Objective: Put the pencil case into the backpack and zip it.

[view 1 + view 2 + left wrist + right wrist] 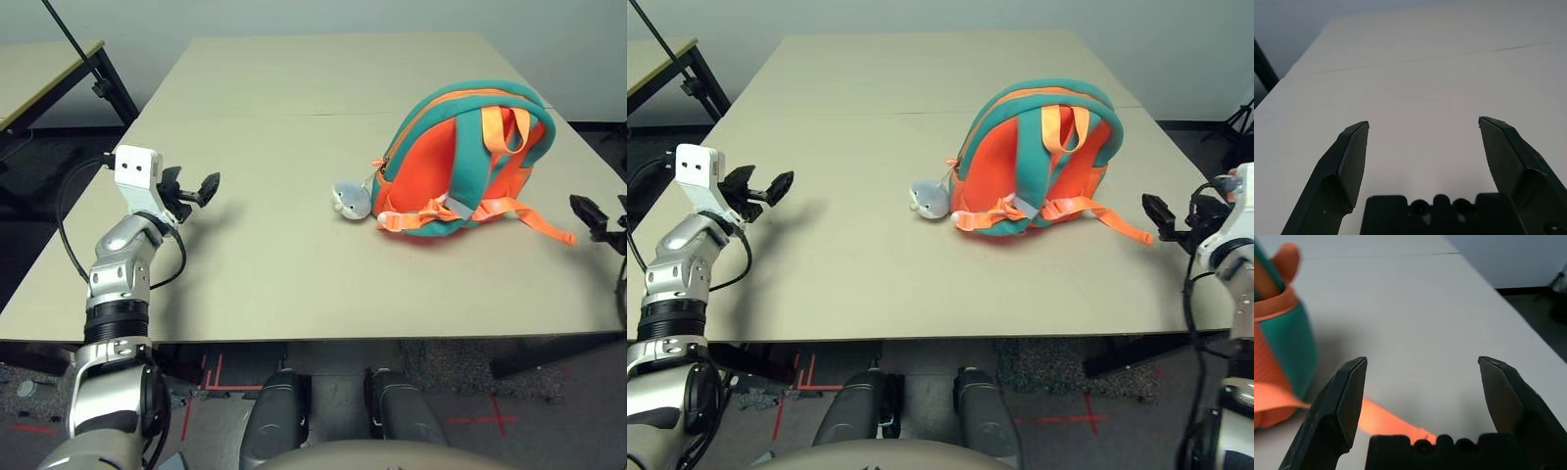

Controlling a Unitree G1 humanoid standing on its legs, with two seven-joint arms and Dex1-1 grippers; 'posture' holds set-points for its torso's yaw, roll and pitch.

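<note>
Tabletop (862, 284): bag (1038, 162) upright nr R edge | prob. soft, light; grab top loop (1065, 129) | both end effectors (757, 194) (1178, 223) wide, empty

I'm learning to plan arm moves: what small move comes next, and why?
Probably ease the right end effector toward the backpack: it stands open and empty beside the bag's trailing orange strap.
</note>
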